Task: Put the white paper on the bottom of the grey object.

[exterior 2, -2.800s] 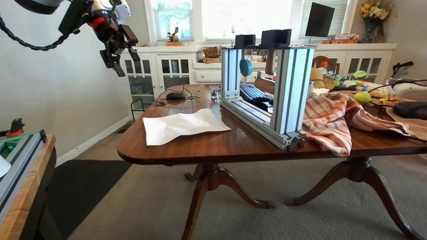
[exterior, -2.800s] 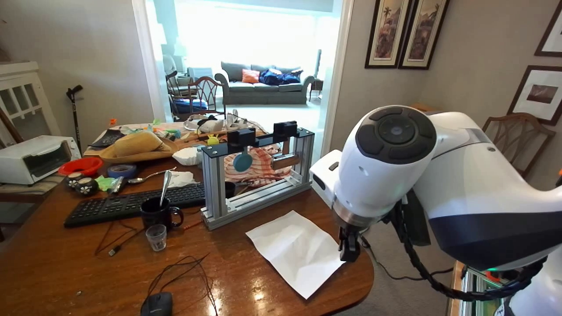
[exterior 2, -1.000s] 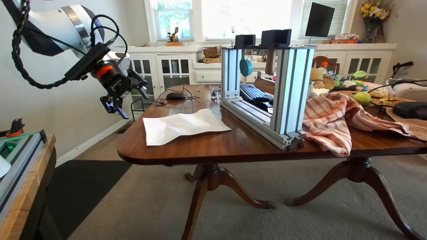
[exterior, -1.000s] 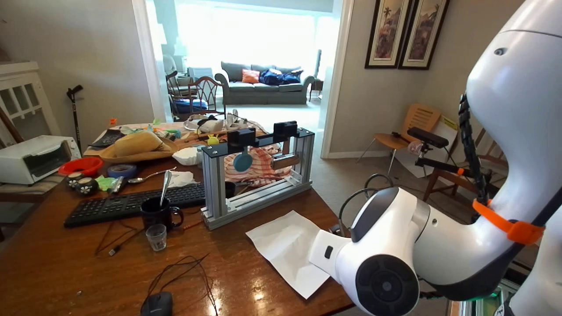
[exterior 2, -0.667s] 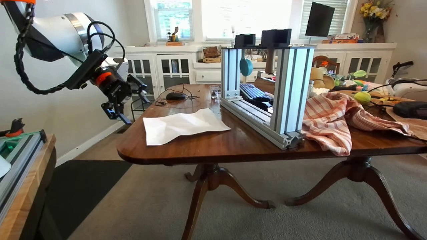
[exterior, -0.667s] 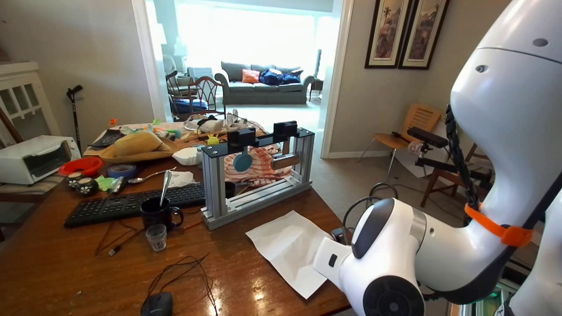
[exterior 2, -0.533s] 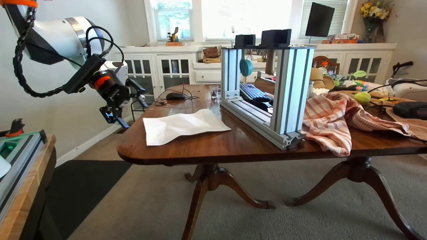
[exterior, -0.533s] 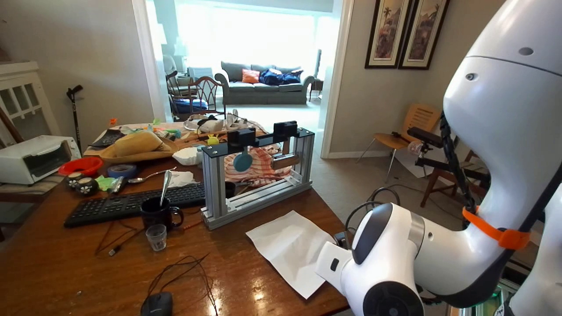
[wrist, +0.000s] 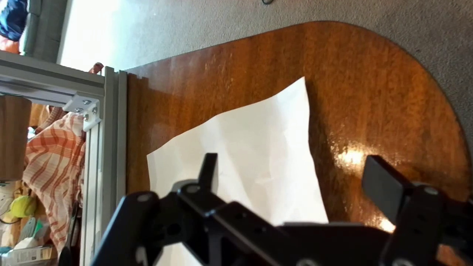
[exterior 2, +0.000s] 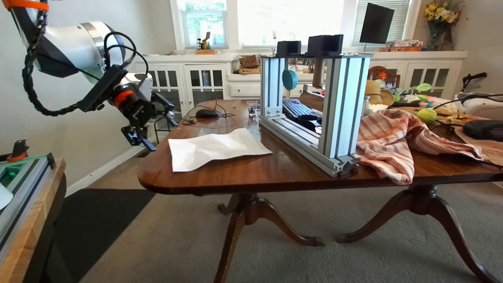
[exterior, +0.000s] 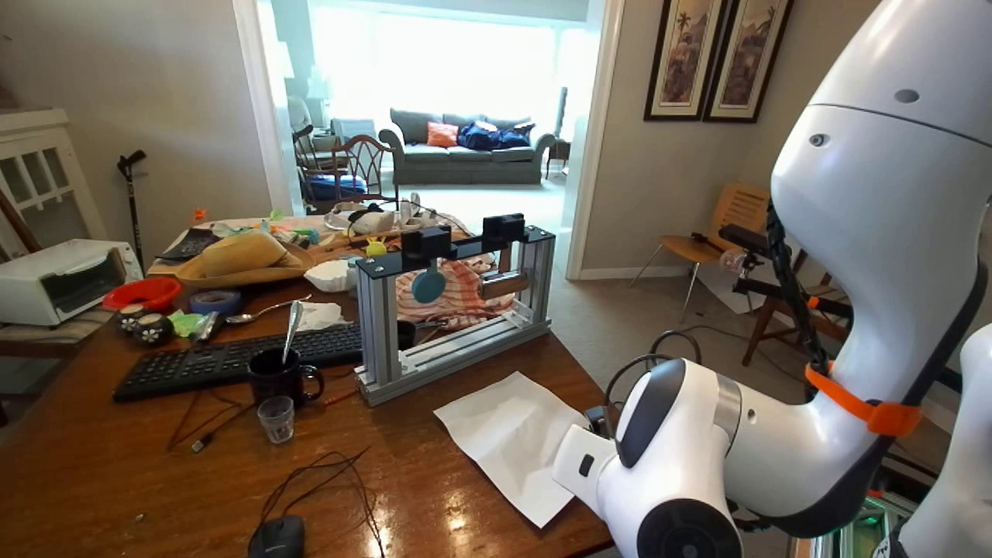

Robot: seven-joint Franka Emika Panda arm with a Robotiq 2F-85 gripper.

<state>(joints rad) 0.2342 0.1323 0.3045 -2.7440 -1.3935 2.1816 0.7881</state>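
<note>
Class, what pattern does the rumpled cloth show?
The cloth has orange-red and white checks, clearest in an exterior view.

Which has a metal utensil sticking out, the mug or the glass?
The black mug near the keyboard; the clear glass beside it has nothing sticking out.

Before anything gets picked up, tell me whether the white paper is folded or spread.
Spread: in both exterior views, the white paper lies open on the wooden table, creased and wavy-edged, nothing visible doubled over.

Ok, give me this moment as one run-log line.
tool: open, empty | white paper: on table, beside grey rack | placement: not yet done
</note>
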